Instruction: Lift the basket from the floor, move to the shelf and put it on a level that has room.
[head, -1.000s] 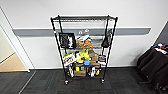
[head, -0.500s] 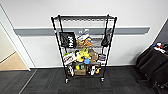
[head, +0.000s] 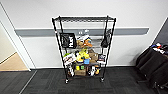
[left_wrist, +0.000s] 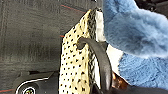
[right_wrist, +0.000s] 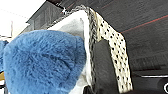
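Head view is showing the shelf standing against the far wall on the floor, its top level lying bare while the lower tiers are carrying clutter. Left wrist view is showing the basket hanging above the carpet with a blue plush sitting inside, and right wrist view is showing its other end; both grippers are clamping the basket by its rim.
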